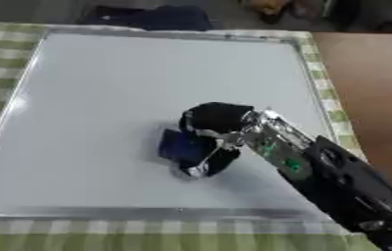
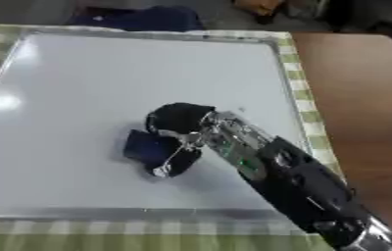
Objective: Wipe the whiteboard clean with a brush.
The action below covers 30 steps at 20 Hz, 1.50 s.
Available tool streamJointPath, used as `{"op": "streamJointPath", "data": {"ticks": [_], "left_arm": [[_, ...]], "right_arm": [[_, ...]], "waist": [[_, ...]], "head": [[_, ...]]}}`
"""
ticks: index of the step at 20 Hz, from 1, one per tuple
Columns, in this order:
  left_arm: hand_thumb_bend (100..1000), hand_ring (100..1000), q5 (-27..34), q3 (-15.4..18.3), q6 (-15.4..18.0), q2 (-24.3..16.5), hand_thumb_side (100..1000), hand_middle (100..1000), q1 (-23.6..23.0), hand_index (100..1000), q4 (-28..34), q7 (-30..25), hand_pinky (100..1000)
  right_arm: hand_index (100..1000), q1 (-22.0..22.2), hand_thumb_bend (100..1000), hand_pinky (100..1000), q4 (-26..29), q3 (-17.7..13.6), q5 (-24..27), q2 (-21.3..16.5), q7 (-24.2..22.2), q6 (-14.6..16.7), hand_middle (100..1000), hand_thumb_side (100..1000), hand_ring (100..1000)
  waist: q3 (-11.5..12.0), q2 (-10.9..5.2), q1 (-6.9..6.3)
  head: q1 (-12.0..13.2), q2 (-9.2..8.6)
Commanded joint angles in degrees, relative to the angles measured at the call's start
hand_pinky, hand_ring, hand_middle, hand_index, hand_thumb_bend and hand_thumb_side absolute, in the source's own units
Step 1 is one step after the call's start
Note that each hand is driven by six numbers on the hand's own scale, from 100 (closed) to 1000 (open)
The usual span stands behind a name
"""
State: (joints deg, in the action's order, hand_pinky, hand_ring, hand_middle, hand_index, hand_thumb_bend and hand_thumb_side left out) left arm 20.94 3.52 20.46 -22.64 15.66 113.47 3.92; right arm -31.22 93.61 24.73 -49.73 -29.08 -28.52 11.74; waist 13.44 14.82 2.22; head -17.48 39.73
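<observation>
One white rectangular whiteboard with a silver metal frame (image 1: 148, 213), one dark blue block-shaped brush (image 1: 179, 145), one black-and-silver robot hand (image 1: 212, 132), one green-and-white checked tablecloth (image 1: 2, 44).

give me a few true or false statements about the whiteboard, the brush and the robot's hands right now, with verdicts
1. The right hand has its fingers curled round the dark blue brush. True.
2. The brush sits on the brown table, off the board. False: it is on the whiteboard, near its lower middle.
3. The left hand holds the board's frame. False: no left hand shows in either view.
4. The whiteboard lies on a green and white checked cloth. True.
5. Thick black writing covers the board's upper half. False: the upper half looks blank white.
</observation>
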Motion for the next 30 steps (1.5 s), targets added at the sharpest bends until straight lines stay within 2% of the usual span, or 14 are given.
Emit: {"op": "streamJointPath", "data": {"ticks": [1, 5, 18, 24, 30], "left_arm": [[170, 638, -0.2, 0.7, 0.0, -0.7, 971, 584, 0.3, 549, 1.1, 0.3, 539], [169, 638, -0.3, 0.8, 0.1, -0.8, 971, 584, 0.2, 549, 1.1, 0.3, 539], [166, 638, -0.5, 1.0, 0.2, -1.0, 973, 584, 0.1, 548, 1.1, 0.5, 538], [164, 639, -0.7, 1.1, 0.3, -1.0, 974, 584, 0.0, 547, 1.1, 0.5, 538], [161, 639, -0.8, 1.1, 0.4, -1.0, 976, 583, 0.1, 547, 1.1, 0.6, 538]], "right_arm": [[100, -0.5, 192, 646, 1.7, -0.9, 0.8, -2.2, 0.5, 0.0, 388, 456, 772], [100, -0.2, 160, 644, 2.3, -1.5, 1.0, -3.6, 0.9, 0.0, 364, 451, 766], [100, 0.2, 140, 649, 3.3, -5.0, 2.5, -8.7, 2.3, -1.7, 343, 457, 771], [100, -0.5, 130, 648, 3.1, -7.8, 4.6, -11.5, 3.8, -3.2, 325, 462, 767], [100, -0.1, 130, 649, 3.5, -11.6, 8.5, -15.9, 5.5, -5.8, 322, 478, 761]], "waist": [[0.0, -0.97, -0.31], [-0.2, -0.96, -0.29], [-0.8, -0.72, -0.36], [-1.1, -0.56, -0.42], [-1.0, -0.13, -0.46]], "head": [[0.1, -0.15], [0.3, -0.36], [1.1, -0.82], [1.7, -1.22], [2.3, -1.76]]}}
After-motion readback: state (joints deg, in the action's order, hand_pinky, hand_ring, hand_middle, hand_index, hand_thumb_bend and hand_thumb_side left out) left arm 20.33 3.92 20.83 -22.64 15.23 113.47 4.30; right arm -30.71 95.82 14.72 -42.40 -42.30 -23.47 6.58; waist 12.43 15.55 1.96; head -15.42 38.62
